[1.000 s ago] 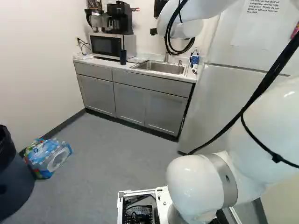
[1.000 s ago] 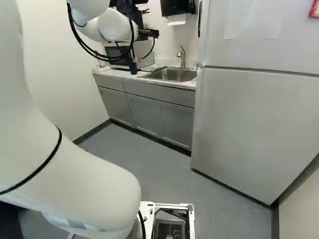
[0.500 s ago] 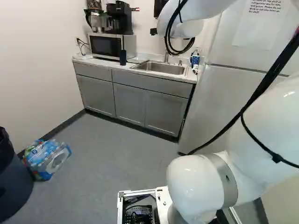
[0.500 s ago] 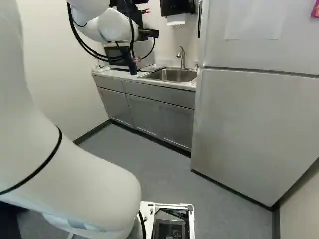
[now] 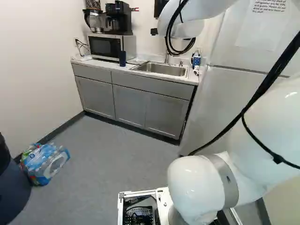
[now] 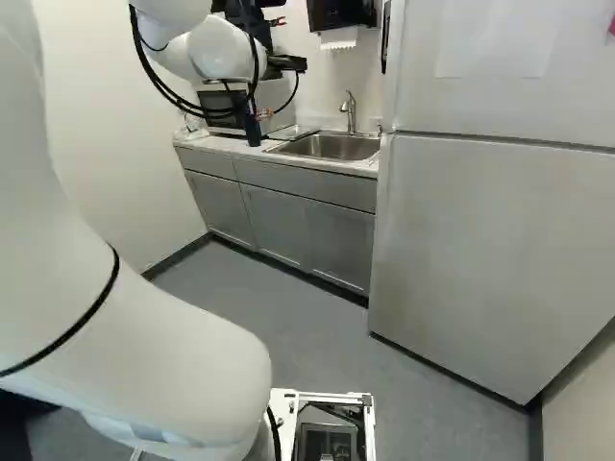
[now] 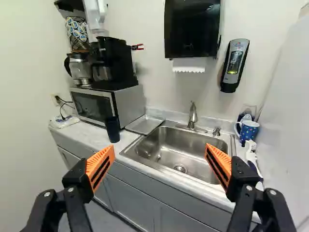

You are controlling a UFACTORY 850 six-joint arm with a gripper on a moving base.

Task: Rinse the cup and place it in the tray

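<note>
Facing the counter [image 7: 84,137], gripper [image 6: 286,64] has its two fingers wide apart; dark cup [image 7: 112,129] stands upright on the countertop beside the sink [image 7: 193,151]; blue patterned mug [image 7: 249,131] stands across the sink from it; metal tray [image 7: 145,124] lies just beyond the dark cup, between sink and microwave [image 7: 129,104]; faucet [image 7: 193,115] rises behind the basin.

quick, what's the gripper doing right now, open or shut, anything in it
Gripper: open, jaws wide apart, holding nothing.
</note>
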